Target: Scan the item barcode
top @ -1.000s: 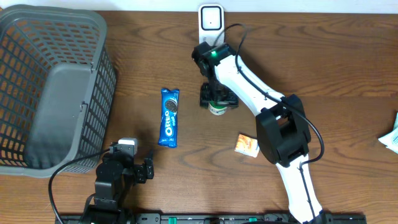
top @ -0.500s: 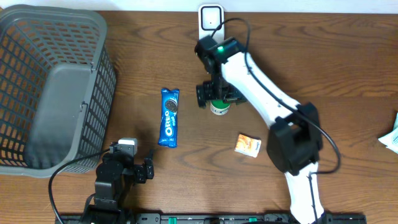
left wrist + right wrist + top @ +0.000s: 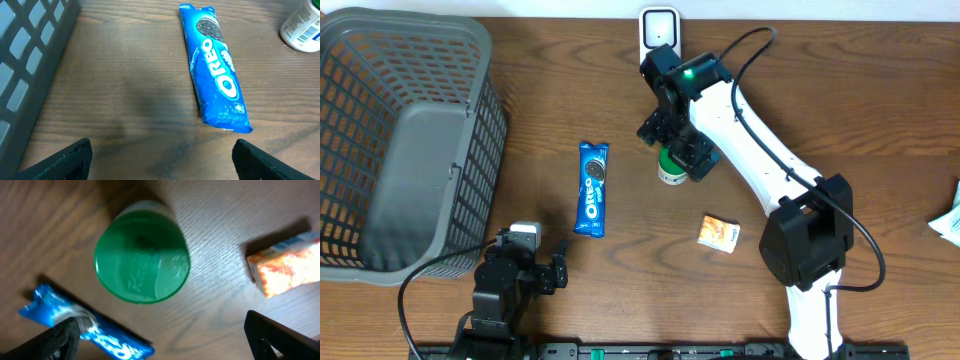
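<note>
Seen from overhead, the right arm [image 3: 740, 110] covers most of the bottle [image 3: 669, 176], and its label is too small to read. The basket [image 3: 380, 60] is cut by the left edge. A white thing [image 3: 950, 222] at the right edge is too clipped to name. From the right wrist, the blurred Oreo pack [image 3: 95, 332] runs off the bottom and the orange box [image 3: 285, 270] off the right. The green lid [image 3: 142, 257] hides the bottle's body.

Overhead: straight down, far, whole table [image 3: 880, 120]. Left wrist: low, near, slanting forward. Right wrist: straight down, very near. All share Oreo pack [image 3: 215, 80], green-lid bottle [image 3: 142, 257].
</note>
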